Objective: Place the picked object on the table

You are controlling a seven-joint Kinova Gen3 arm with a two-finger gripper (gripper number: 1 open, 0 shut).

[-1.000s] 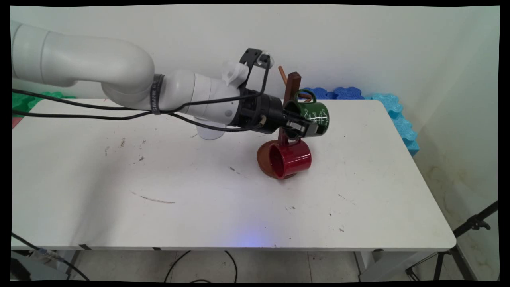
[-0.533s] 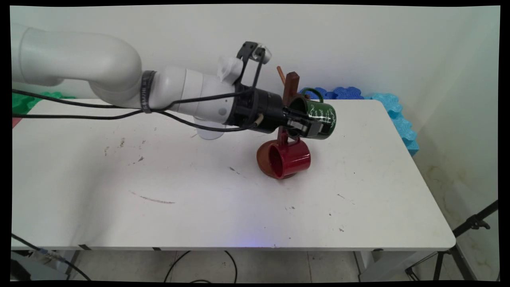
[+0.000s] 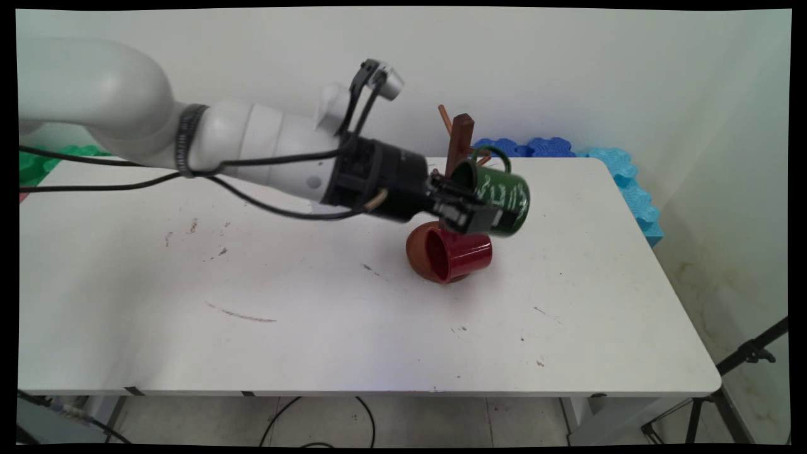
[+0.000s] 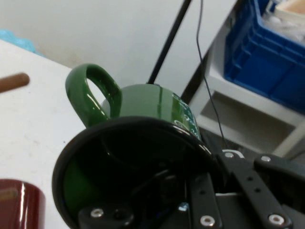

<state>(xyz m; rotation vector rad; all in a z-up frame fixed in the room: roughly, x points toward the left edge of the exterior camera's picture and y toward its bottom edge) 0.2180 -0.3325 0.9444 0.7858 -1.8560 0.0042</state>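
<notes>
My gripper [image 3: 482,211] is shut on the rim of a green mug [image 3: 501,195] with white lettering, held on its side in the air just right of a brown wooden mug tree [image 3: 460,142]. In the hand view the green mug [image 4: 143,143] fills the middle, its mouth toward the camera and its handle up and left, one finger inside the rim. A red mug [image 3: 457,252] hangs low on the tree, on its side, right below the gripper. The tip of a wooden peg [image 4: 14,82] shows at the left.
The tree's round brown base [image 3: 417,252] stands on the white table [image 3: 315,302] right of centre. Blue foam pieces [image 3: 605,161] lie along the table's far right edge, green ones [image 3: 38,157] at the far left. A black stand [image 3: 744,356] is at the lower right.
The gripper with the green mug has moved a little right and then up and toward the near side, away from the tree's upper peg. The red mug has not moved.
</notes>
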